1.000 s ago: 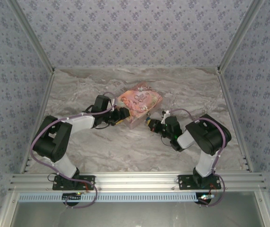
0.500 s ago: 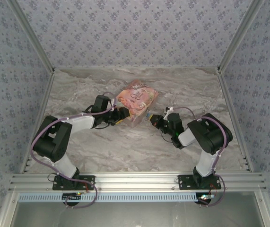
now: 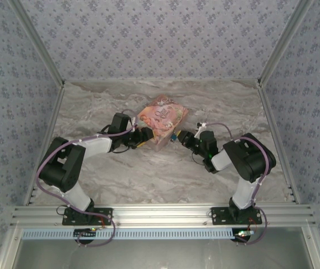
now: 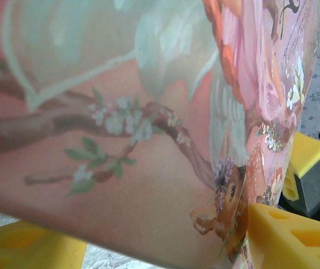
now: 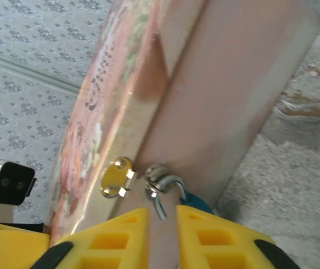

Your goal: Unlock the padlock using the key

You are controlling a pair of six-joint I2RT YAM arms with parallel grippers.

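Two risks stand out. My left gripper [image 4: 157, 246] is clamped across the pink box [image 4: 120, 168], holding it tilted, and a slip there would swing the padlock [image 5: 196, 203], which hangs on the box's front just beside the gold latch [image 5: 117, 176]. My right gripper [image 5: 162, 224] sits just below it, fingers slightly apart with nothing between them; I cannot tell where the key is, and a skewed push could jam it.
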